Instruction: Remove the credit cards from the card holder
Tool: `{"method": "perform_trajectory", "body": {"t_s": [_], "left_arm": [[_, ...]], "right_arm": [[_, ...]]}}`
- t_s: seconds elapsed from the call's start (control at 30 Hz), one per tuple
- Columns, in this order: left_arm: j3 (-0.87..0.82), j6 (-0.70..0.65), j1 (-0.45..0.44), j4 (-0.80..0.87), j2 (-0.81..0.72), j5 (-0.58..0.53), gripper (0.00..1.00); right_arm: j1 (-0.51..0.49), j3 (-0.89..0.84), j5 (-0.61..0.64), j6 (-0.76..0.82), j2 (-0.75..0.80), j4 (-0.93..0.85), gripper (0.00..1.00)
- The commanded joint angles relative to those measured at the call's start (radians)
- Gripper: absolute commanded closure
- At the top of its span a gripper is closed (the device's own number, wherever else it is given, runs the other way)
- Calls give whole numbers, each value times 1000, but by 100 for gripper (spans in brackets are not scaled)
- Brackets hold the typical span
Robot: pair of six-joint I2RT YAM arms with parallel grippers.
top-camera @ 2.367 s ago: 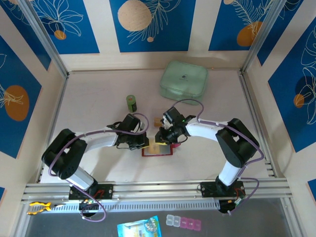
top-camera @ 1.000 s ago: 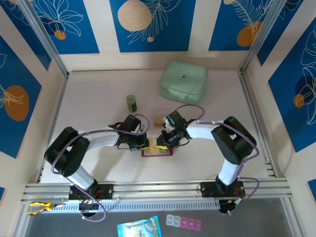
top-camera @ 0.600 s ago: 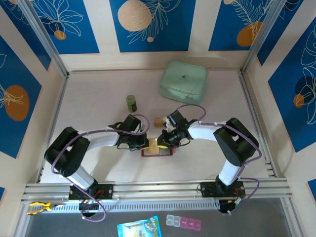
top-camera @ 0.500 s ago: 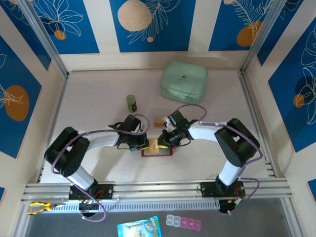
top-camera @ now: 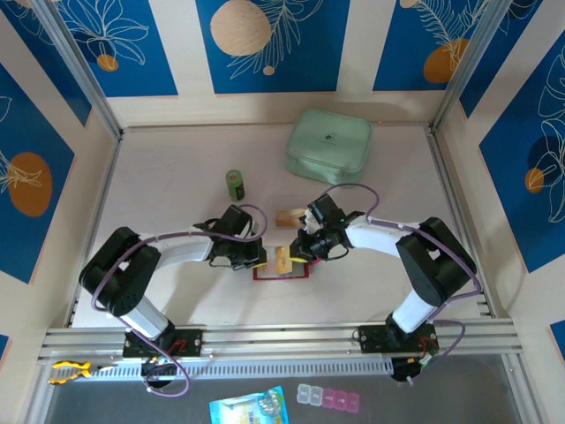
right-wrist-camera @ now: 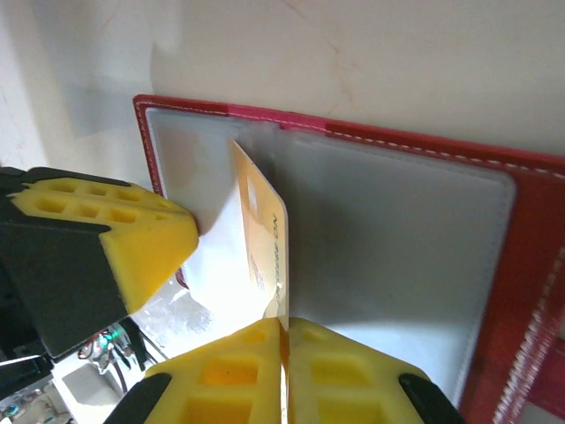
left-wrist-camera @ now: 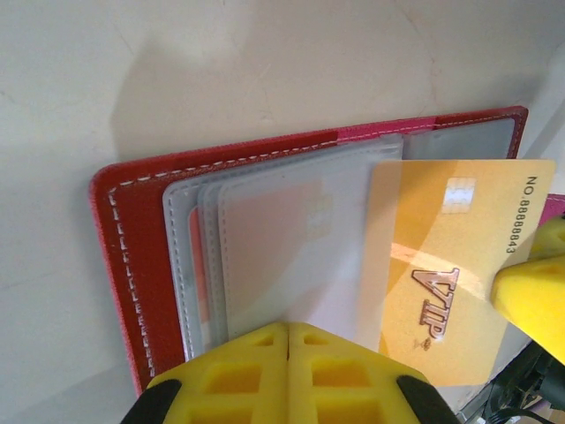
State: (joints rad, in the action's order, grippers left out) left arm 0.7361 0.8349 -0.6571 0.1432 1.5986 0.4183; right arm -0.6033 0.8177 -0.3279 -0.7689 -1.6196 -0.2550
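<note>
Yellow pads of your left hand (left-wrist-camera: 287,334) are pressed together on the clear pocket leaves of the red card holder (left-wrist-camera: 119,256). It lies open on the bench (top-camera: 177,177) just ahead of the arm bases, pinned there. Your right hand (right-wrist-camera: 284,334), slightly ajar a second ago, has now closed tight on the edge of the gold card (left-wrist-camera: 441,265). Its arm has swung back to the right, so the card stands partway out of its sleeve. I judge this pull well begun, not finished. The card's face reads "VIP" and "NO. 8888843". Beyond the holder another tan card (top-camera: 285,216) lies loose on the bench, already out. Farther back stand a green cylinder (top-camera: 235,184) and a mint-green case (top-camera: 328,141), its logo too small to read.
</note>
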Motion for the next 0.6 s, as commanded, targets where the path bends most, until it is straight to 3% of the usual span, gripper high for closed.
{"method": "perform_trajectory", "body": {"t_s": [0.0, 0.57], "left_arm": [[2, -17, -6, 60, 11, -24, 100], [-3, -15, -5, 54, 7, -23, 99]], "right_arm": [[3, 44, 47, 59, 26, -128, 90], [-33, 113, 91, 85, 7, -195, 90]]}}
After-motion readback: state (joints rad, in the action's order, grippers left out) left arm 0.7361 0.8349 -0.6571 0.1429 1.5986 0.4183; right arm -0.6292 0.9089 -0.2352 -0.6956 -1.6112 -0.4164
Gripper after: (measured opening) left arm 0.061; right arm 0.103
